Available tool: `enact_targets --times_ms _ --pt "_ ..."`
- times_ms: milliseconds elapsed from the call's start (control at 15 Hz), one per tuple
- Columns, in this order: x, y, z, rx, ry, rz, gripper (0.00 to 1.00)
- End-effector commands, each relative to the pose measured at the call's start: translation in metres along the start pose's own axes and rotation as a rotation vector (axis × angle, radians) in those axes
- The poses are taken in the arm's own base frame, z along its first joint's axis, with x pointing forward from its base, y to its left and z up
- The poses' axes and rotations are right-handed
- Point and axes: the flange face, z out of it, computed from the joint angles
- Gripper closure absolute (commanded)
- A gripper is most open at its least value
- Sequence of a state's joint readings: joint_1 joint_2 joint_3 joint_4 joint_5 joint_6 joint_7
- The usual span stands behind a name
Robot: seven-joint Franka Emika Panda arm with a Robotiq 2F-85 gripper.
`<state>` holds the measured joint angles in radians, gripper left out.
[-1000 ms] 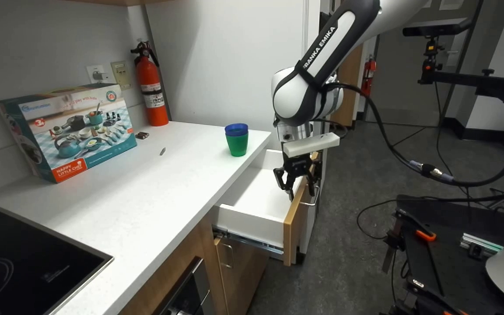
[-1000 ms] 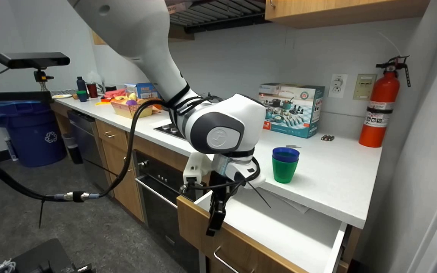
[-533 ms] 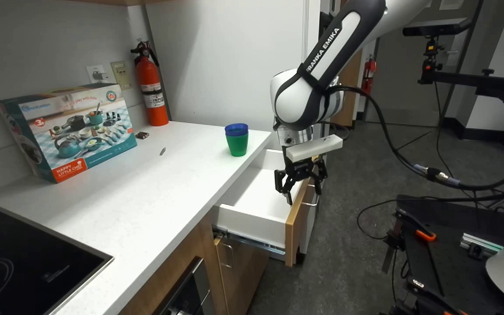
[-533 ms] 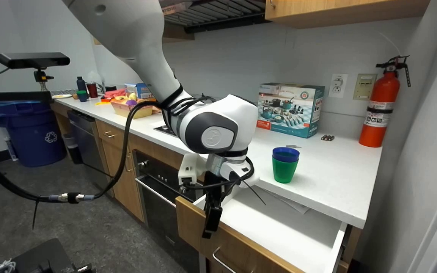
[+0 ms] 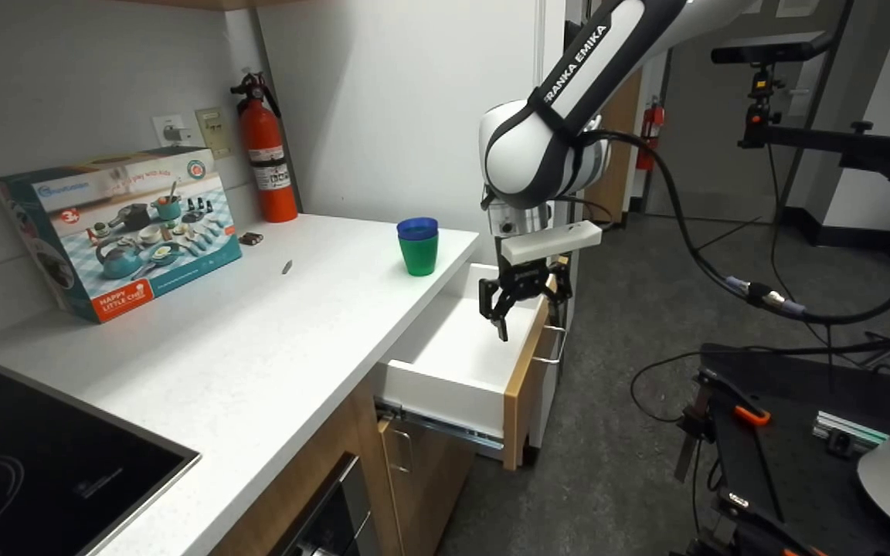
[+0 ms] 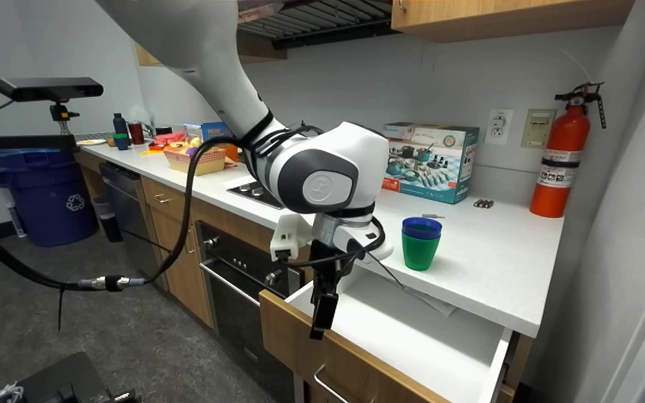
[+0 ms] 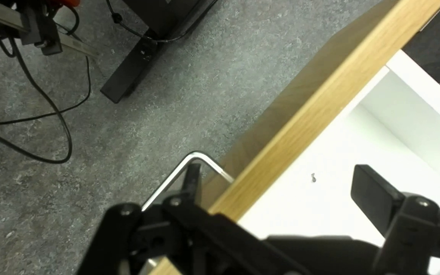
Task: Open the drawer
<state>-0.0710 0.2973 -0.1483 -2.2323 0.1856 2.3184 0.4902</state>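
Observation:
The drawer is pulled well out, with its tan wood front panel (image 5: 521,394) and white inner box showing in both exterior views (image 6: 291,333). The panel's top edge (image 7: 300,141) runs diagonally through the wrist view. Its metal handle (image 6: 328,386) is on the outer face and also shows in the wrist view (image 7: 197,154). My gripper (image 5: 531,320) is open and points down, close to the panel's top edge. In the wrist view (image 7: 277,172) one finger is on the handle side and one is over the white inside, with nothing held between them.
The white countertop (image 5: 275,332) overhangs the drawer. Stacked blue and green cups (image 5: 419,251) stand near its edge. A toy box (image 5: 136,232) and a fire extinguisher (image 5: 266,154) stand behind. A black cart (image 5: 785,440) stands across the floor.
My gripper went slightly outward with the drawer, which slid out a little, then rose. The finger that was low against the panel's inner side is now higher.

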Motion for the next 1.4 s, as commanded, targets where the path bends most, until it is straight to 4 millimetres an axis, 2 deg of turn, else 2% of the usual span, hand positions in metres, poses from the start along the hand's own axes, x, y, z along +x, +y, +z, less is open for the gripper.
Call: enact_targets --times_ms 0,333,667,733,800,867,1000,1333 --pt "-0.002 -0.001 -0.026 0.027 0.02 -0.002 0.0" --pt "0.01 -0.005 -0.041 0.074 0.081 0.019 0.0" --pt "0.04 -0.011 -0.018 0.117 0.124 0.055 0.0" --pt "0.043 -0.013 -0.013 0.122 0.121 0.065 0.25" --pt "0.045 -0.014 -0.008 0.117 0.121 0.075 0.26" --pt "0.047 -0.014 -0.002 0.112 0.11 0.08 0.32" --pt "0.047 -0.014 0.005 0.099 0.099 0.082 0.49" --pt "0.041 -0.006 0.005 0.069 0.077 0.075 0.88"
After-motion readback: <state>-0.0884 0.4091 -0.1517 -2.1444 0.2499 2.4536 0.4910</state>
